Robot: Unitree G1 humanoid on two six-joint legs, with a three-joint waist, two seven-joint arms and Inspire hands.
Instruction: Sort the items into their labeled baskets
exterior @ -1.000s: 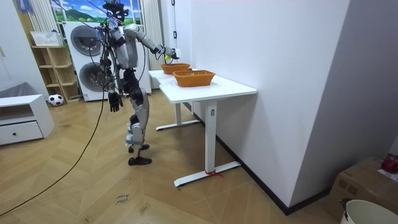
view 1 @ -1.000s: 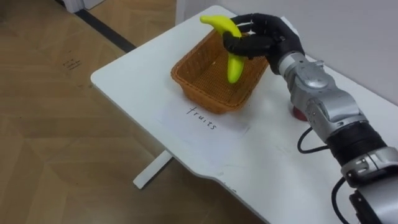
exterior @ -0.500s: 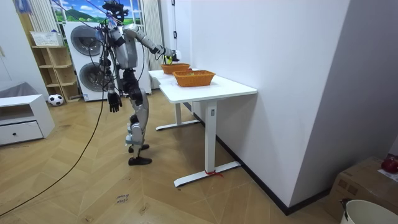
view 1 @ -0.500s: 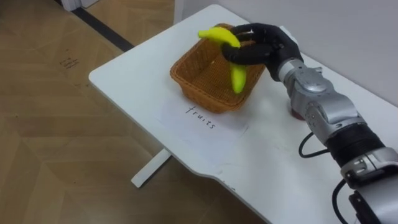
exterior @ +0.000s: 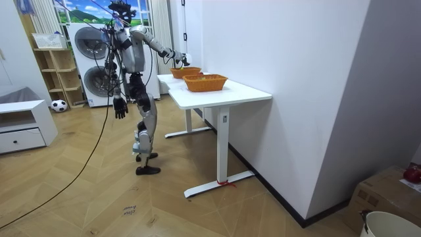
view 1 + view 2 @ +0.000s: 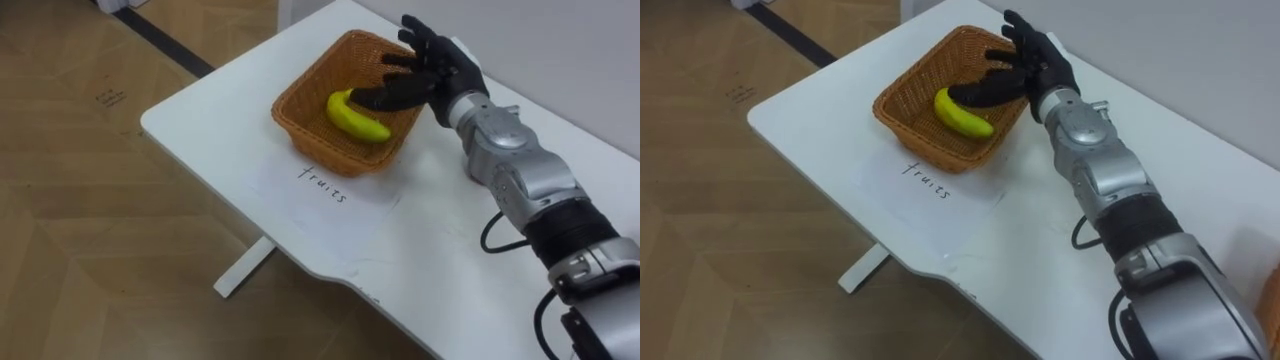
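A yellow banana (image 6: pixel 356 116) lies inside the woven fruit basket (image 6: pixel 300 128) at the far left part of the white table (image 6: pixel 210 120). My right hand (image 6: pixel 428 72) hovers over the basket's right rim with its fingers spread straight, open and holding nothing; the thumb reaches toward the banana. In the right eye view the banana (image 6: pixel 962 113) rests on the basket (image 6: pixel 898 122) floor just below the right hand (image 6: pixel 1028 62). In the room view I stand at the table's far end, and my left hand (image 5: pixel 119 106) hangs by my side.
A paper label (image 6: pixel 325 188) with handwriting lies in front of the basket. A second woven basket (image 5: pixel 205 82) stands further along the table. The table edge runs close to the basket's left. A washing machine (image 5: pixel 89 46) and a low white cabinet (image 5: pixel 23 125) stand behind.
My right hand let go of the banana, which dropped from above the rim into the basket. The fingers went from curled round it to spread straight.
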